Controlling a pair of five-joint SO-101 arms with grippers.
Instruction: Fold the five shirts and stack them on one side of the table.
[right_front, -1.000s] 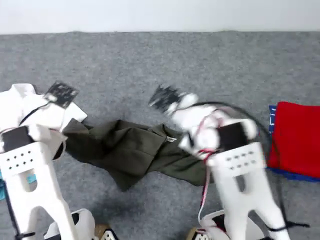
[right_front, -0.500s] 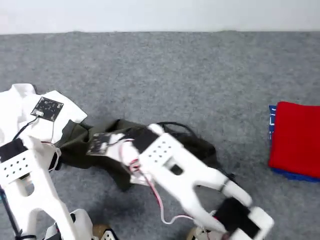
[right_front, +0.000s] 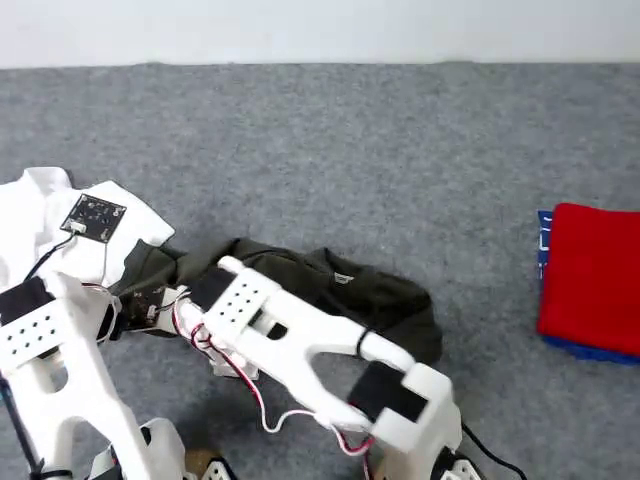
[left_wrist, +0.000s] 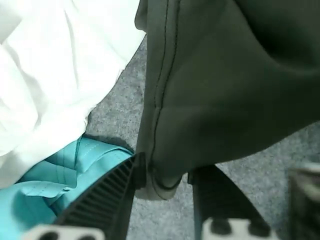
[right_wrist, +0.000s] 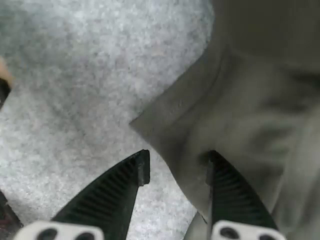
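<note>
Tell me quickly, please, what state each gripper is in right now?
Left gripper: partly open, over the dark green shirt at its hem.
Right gripper: open, over the same shirt's edge.

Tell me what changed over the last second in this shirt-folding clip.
The right arm swung from the middle across to the left, and its open right gripper now sits at the front corner of the olive shirt, some way right of the left gripper. The left arm dipped slightly early on. The white shirt and the red shirt stayed put.
</note>
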